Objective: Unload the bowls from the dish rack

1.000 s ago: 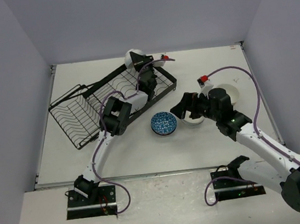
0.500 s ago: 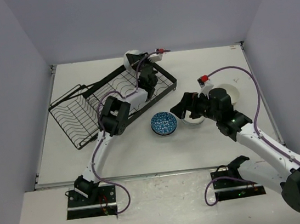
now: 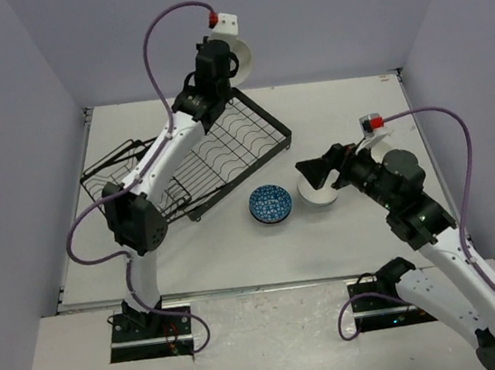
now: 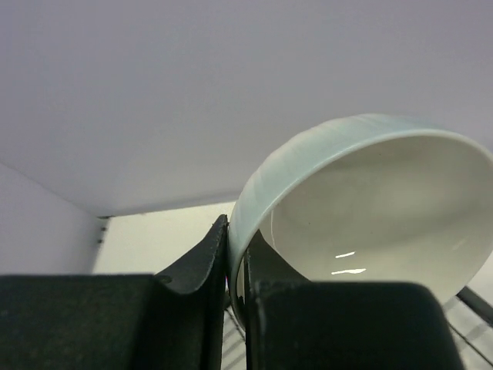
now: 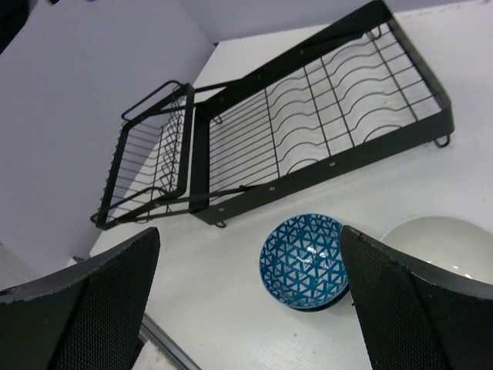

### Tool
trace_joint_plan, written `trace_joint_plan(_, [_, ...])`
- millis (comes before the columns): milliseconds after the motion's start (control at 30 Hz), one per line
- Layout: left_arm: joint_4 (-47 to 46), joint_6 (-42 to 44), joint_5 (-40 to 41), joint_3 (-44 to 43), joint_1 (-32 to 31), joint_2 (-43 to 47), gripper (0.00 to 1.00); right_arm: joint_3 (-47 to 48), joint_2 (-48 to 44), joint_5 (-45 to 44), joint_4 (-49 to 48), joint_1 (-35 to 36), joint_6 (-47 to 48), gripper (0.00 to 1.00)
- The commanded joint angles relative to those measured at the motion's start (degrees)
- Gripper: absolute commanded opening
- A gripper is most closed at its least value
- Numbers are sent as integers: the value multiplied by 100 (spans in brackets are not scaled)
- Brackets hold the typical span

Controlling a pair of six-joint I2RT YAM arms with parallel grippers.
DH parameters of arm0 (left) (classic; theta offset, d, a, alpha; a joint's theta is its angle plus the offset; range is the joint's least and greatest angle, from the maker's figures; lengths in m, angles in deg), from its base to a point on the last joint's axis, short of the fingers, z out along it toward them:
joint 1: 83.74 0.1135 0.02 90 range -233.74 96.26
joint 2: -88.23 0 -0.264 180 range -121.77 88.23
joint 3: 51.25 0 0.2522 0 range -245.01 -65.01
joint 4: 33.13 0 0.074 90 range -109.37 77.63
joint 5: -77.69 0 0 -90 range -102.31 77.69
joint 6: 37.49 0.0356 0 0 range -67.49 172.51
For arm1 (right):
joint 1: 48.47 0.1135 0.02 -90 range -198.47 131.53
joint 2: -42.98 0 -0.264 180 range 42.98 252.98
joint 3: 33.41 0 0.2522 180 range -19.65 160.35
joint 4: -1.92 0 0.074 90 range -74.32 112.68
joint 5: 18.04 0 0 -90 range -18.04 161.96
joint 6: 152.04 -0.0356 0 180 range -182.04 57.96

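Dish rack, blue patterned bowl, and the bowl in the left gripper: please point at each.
dish rack (image 5: 331, 166), right wrist view, on its near side rail.
blue patterned bowl (image 3: 270, 204), top view, middle of its inside.
held white bowl (image 4: 377, 208), left wrist view, inner wall.

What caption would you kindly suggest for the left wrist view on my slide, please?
Left gripper clamps the rim of a pale bowl, held tilted in front of the plain wall.

Setting: robotics lab test cell, not a kitchen. Evidence: white bench boxed on three sides by plain lavender walls. Left arm and right arm bolted to metal base plates at near edge. Purple cables run exposed. Dish rack stands directly on bench.
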Motion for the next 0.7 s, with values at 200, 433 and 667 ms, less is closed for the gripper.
trace_joint_plan(200, [809,-3745,-2632,2963,-91,2089,0,2268,1551,-1474,1863,109,798,93])
trace_joint_plan(433, [-44,-4651,-3054,4908,-407,3198,0,3709,3354,-2282,3092,1109,1160,82])
trace_joint_plan(667, [-202,-4898,-3063,5690,-610,3831,0,4254,4357,-2889,3366,1375,1133,56])
